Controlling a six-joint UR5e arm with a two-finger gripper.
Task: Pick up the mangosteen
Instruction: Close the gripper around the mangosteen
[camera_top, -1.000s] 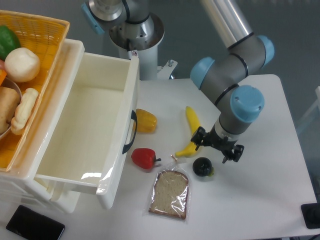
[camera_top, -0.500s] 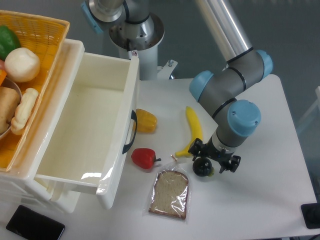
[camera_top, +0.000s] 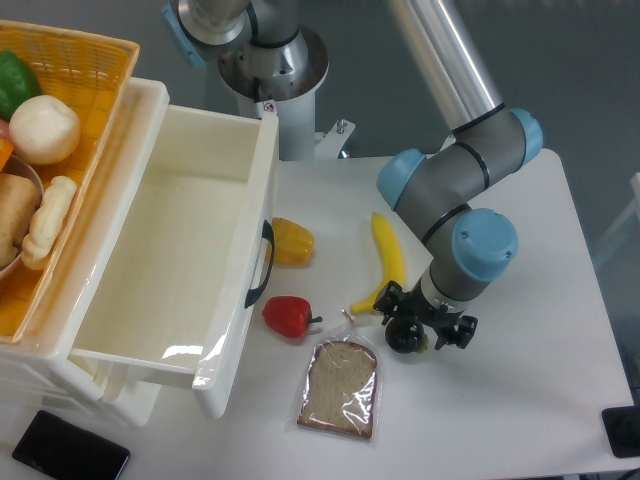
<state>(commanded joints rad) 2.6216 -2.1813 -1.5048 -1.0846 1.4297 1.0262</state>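
Gripper (camera_top: 424, 326) is down over the mangosteen (camera_top: 403, 337), which sits on the white table (camera_top: 540, 380) just right of the bagged bread slice (camera_top: 340, 387) and just below the tip of the banana (camera_top: 386, 262). Fingers look spread to either side of the fruit, one finger (camera_top: 392, 298) up-left by the banana end and the other (camera_top: 463, 331) out to the right, so the hand reads as open with nothing held; whether either pad touches the skin I can't tell from this angle (hand hides only the top edge of the fruit, most of the dark round and a bit of green calyx show). Main risk, as I judge it: round glossy fruit, so an off-centre close could squirt it out sideways, rolling it toward the bread or off across the table. Second risk: the up-left finger is right next to the banana tip, so closing could trap or drag the banana along. Third: the bread's plastic wrap is close below and may snag if the hand goes lower or shifts left. Red bell pepper (camera_top: 288, 316) and yellow pepper (camera_top: 291, 241) lie further left near the open white drawer (camera_top: 170, 250), well apart from the grasp. Basket of produce (camera_top: 55, 150) at far left isn't in play either.
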